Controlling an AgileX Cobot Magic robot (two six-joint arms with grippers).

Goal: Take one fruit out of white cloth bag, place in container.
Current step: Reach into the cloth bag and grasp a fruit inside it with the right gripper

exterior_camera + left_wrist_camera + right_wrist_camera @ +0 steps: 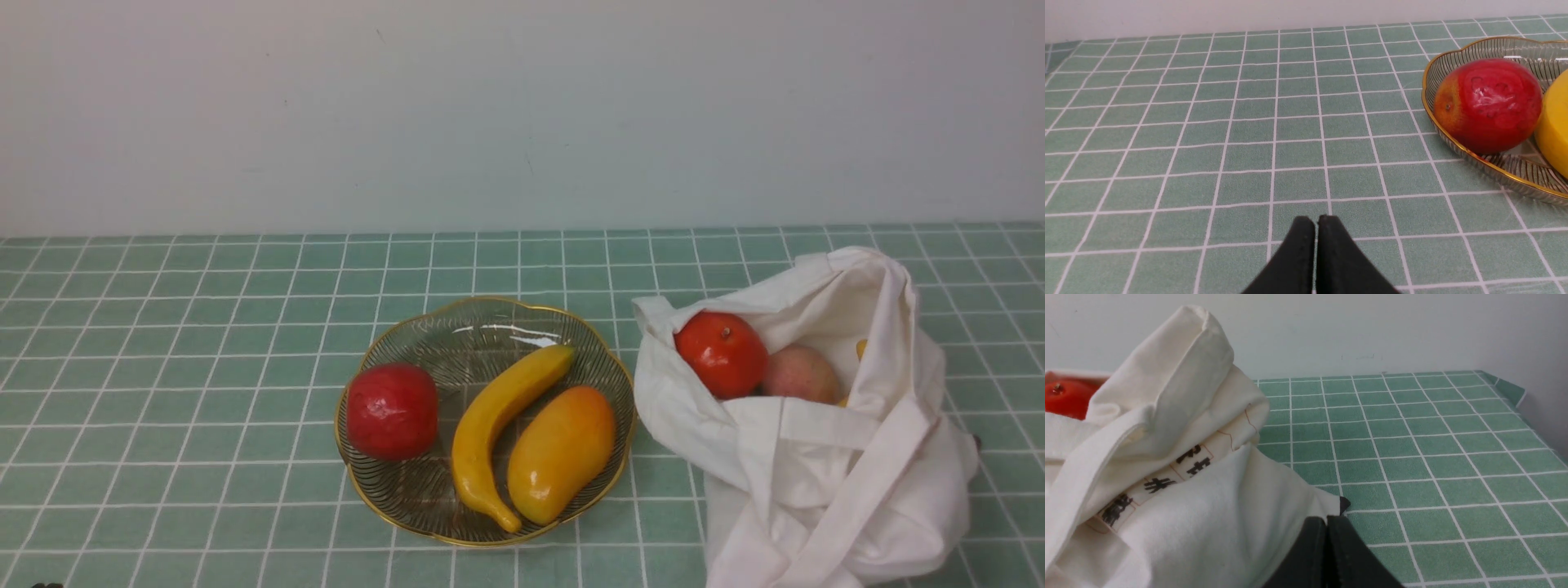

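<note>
The fruit (721,353) sits in the open mouth of the bag (816,490), on the side nearest the dish (478,327). Its stem dimple faces up and its upper half is clear of the cloth. A pink fruit (800,374) touches it on the side away from the dish.

It looks glossy, round and hard-skinned, and probably light, so narrow fingers could squirt it out unless they close across its widest girth. A hold from above seems best, with the fingers set front and back so that neither wedges against the pink fruit. The bag is limp: its hem folds up against the fruit's lower half and a strap lies across the front, so the cloth could be pinched or dragged along.

The left pincer (1316,222) is closed and empty over the bare surface (163,408), near the dish. The right pincer (1326,524) is closed too, holding nothing, low by the bag's outer side — whether it touches the cloth I cannot tell.

The dish is crowded — only its far part is bare.
</note>
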